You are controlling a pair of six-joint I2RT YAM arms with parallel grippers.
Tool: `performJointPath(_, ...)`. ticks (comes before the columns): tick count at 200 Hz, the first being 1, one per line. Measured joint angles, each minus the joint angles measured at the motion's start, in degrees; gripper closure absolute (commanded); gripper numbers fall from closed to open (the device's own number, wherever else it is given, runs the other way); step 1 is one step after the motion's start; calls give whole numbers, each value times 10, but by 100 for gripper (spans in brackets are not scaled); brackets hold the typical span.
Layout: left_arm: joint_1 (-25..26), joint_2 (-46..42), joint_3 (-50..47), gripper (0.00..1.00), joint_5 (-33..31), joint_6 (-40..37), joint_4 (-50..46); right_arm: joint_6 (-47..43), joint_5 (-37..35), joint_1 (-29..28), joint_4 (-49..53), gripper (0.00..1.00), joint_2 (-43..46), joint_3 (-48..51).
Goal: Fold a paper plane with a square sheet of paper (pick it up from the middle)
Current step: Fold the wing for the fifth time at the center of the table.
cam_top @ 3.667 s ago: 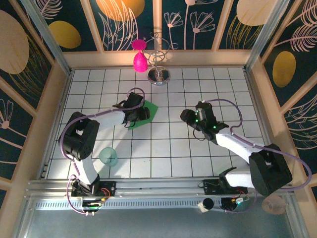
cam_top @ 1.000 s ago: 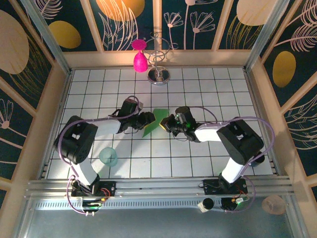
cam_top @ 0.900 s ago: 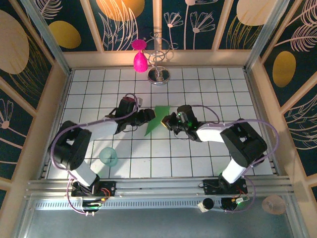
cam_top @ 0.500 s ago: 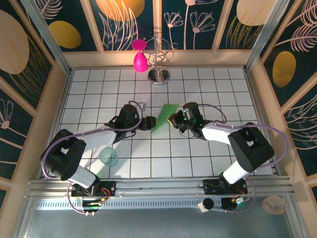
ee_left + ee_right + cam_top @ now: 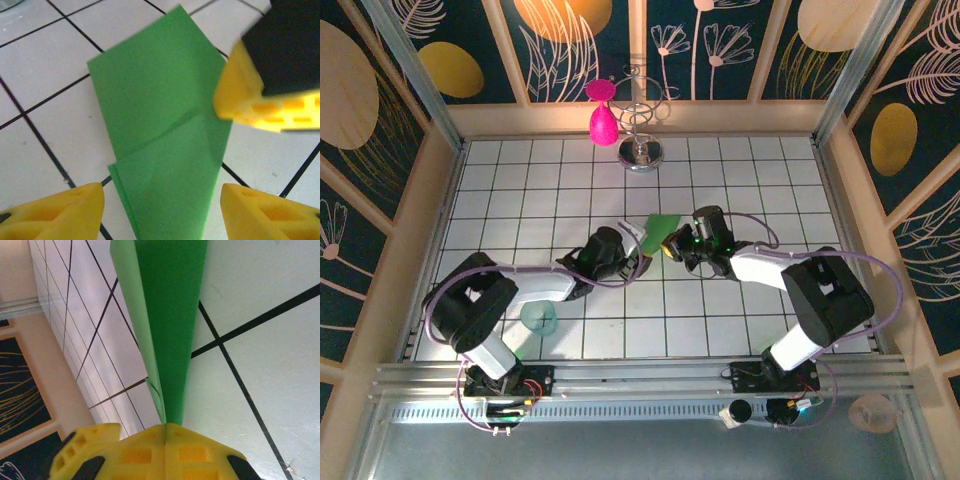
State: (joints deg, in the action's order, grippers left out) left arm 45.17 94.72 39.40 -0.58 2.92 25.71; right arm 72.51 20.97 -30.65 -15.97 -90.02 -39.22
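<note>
The bright green sheet, folded into a narrow tapering paper plane (image 5: 658, 234), stands on edge at the middle of the tiled floor. My right gripper (image 5: 673, 245) is shut on one edge of it; in the right wrist view the yellow fingertips (image 5: 150, 452) pinch the layered paper plane (image 5: 170, 315), which stretches away from them. My left gripper (image 5: 633, 262) sits just left of the paper and is open. In the left wrist view the folded plane (image 5: 160, 145) lies between the left gripper's (image 5: 162, 215) spread fingertips (image 5: 55, 215) without touching them. The right gripper's yellow finger (image 5: 260, 100) shows at its right edge.
A translucent teal cup (image 5: 539, 316) stands near the left arm's base. A pink teardrop object (image 5: 603, 122) hangs beside a metal stand (image 5: 642, 150) at the back. Wooden walls (image 5: 430, 220) close in the tiled floor (image 5: 760, 190) on three sides.
The left gripper is still open and has swung round on the paper's left side. The right gripper has moved slightly left and toward the front and closed on the paper.
</note>
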Motion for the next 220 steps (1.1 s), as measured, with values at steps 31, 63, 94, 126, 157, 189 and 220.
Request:
performJointPath(31, 9, 17, 0, 44, -2, -48, 16, 4, 6, 10, 0, 100, 0, 0)
performJointPath(63, 9, 26, 0, 48, 0, -79, 42, 12, 19, 11, 0, 100, 0, 0)
performJointPath(94, 9, 47, 0, 53, 0, -98, 59, 16, 30, 13, 0, 100, 0, 0)
performJointPath(126, 9, 59, -1, 59, 3, -110, 76, 21, 37, 16, -1, 100, 0, 0)
performJointPath(157, 9, 68, -2, 66, 6, -118, 87, 29, 45, 17, -1, 100, 0, 0)
performJointPath(189, 9, 76, -2, 76, 15, -119, 92, 29, 51, 17, -1, 99, 0, 0)
performJointPath(220, 9, 82, -2, 83, 16, -119, 101, 29, 53, 17, 0, 85, 0, 0)
